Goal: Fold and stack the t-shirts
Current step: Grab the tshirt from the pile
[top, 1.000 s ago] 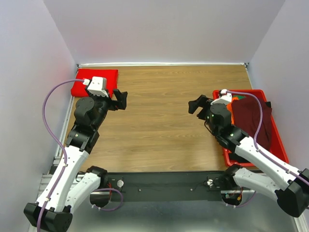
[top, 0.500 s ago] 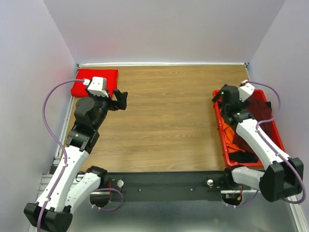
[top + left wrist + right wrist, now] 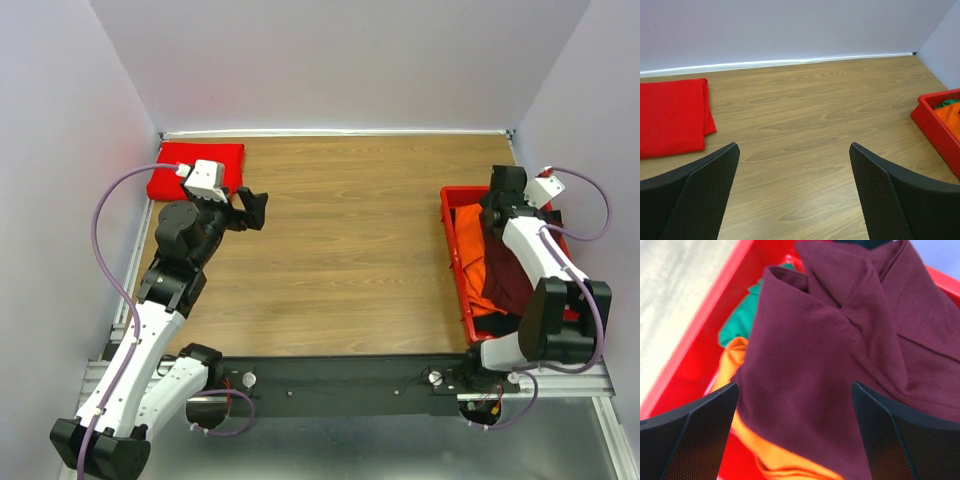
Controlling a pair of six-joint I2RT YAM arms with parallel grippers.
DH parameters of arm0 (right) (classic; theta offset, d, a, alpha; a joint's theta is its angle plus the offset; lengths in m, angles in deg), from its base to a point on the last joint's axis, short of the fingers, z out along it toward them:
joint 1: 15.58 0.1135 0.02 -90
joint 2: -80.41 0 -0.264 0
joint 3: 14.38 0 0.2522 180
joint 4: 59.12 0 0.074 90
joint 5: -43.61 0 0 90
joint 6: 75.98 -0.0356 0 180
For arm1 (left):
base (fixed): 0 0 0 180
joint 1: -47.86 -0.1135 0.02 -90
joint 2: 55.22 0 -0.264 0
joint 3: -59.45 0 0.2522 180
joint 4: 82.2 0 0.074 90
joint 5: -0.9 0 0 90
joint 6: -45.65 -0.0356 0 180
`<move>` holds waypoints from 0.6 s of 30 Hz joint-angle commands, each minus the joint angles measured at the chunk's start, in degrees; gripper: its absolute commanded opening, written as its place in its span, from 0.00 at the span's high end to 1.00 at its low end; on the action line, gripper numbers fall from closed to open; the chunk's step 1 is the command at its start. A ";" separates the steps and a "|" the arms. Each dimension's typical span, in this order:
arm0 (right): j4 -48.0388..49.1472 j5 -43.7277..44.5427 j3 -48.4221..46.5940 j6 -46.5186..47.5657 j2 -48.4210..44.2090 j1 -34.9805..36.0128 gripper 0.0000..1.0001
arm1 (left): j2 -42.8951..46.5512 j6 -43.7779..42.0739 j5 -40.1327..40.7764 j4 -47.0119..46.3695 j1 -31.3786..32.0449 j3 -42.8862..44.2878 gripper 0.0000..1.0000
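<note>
The right tool (image 3: pixel 795 390) stands with its two black mesh-faced fingers (image 3: pixel 695 440) wide apart, clamped on nothing, pointing down into a red bin (image 3: pixel 700 340) directly over the dark maroon t-shirt (image 3: pixel 840 365). The wrist view does not settle whether the fingertips touch the cloth. This t-shirt lies crumpled in loose ridges and folds and fills most of the bin. An orange cloth (image 3: pixel 770 460) shows from under its near edge, and a green cloth (image 3: pixel 737 325) is tucked against the bin's wall beside it. From above, the right tool (image 3: pixel 503 190) sits at the far end of the bin (image 3: pixel 447 215), which stands on the right side of the counter (image 3: pixel 350 230), close to the side wall. There the maroon t-shirt (image 3: pixel 510 275) lies along the bin's right half and the orange cloth (image 3: pixel 470 250) along its left. The left tool (image 3: pixel 794 147) is also spread wide and holds nothing. It hangs over bare wood on the left part of the counter (image 3: pixel 805 115), facing the back wall. Beyond it and to its left lies the bright red t-shirt (image 3: pixel 670 115), folded into a flat rectangle. In the overhead view the left tool (image 3: pixel 250 208) is just beside the red t-shirt (image 3: pixel 185 170), which rests in the far left corner of the counter, well apart from the bin.
</note>
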 commanded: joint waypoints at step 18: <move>-1.35 -7.57 -3.91 3.05 -1.53 -1.70 1.00 | 1.86 -0.21 -0.62 -0.20 -0.05 -0.77 0.02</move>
